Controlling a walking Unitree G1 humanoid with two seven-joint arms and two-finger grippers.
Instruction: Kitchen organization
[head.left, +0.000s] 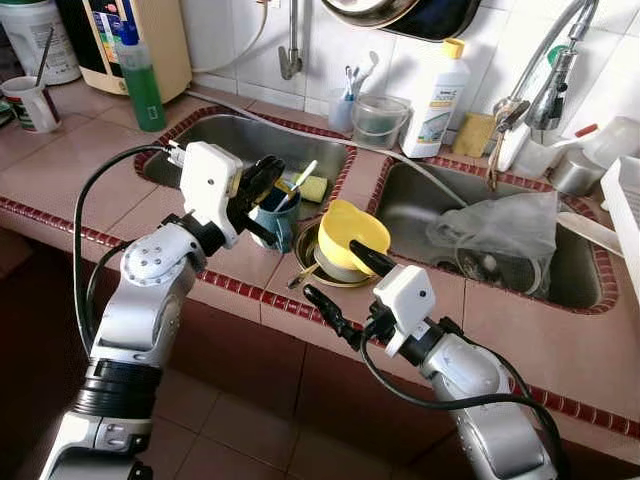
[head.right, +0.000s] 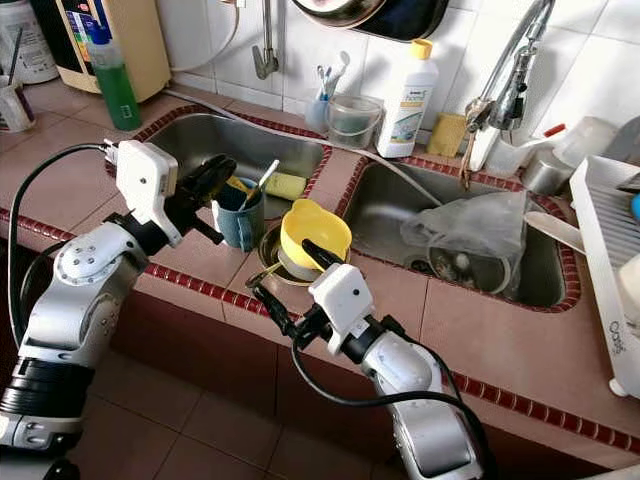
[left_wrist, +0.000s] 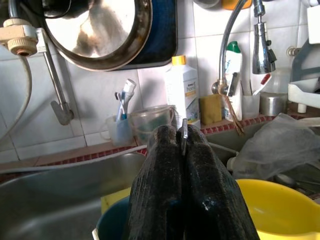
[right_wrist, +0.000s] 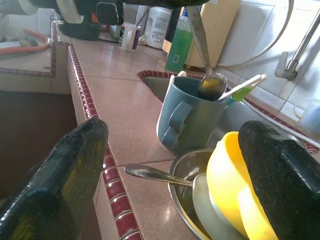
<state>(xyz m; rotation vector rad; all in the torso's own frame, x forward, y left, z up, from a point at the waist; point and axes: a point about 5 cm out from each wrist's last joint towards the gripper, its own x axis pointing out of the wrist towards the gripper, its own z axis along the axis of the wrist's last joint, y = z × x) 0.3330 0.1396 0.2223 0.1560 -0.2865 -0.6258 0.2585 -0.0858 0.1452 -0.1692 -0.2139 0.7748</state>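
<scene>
A blue mug (head.left: 272, 215) stands on the tiled counter between the left sink and the counter's front edge, with a toothbrush (right_wrist: 245, 86) leaning in it. My left gripper (head.left: 262, 185) hovers just above the mug, shut on the handle of a metal spoon (right_wrist: 205, 65) whose bowl hangs inside the mug's mouth. Beside the mug, a yellow bowl (head.left: 350, 235) and a plate are stacked in a steel bowl (head.left: 318, 268), where a second spoon (right_wrist: 150, 173) rests. My right gripper (head.left: 332, 272) is open low at the counter edge, one finger reaching the yellow bowl.
The left sink (head.left: 240, 140) holds a yellow sponge. A clear plastic bag (head.left: 500, 230) lies in the right sink. A green bottle (head.left: 142, 80) and a white detergent bottle (head.left: 437, 100) stand along the back. A dish rack (head.right: 610, 260) sits far right.
</scene>
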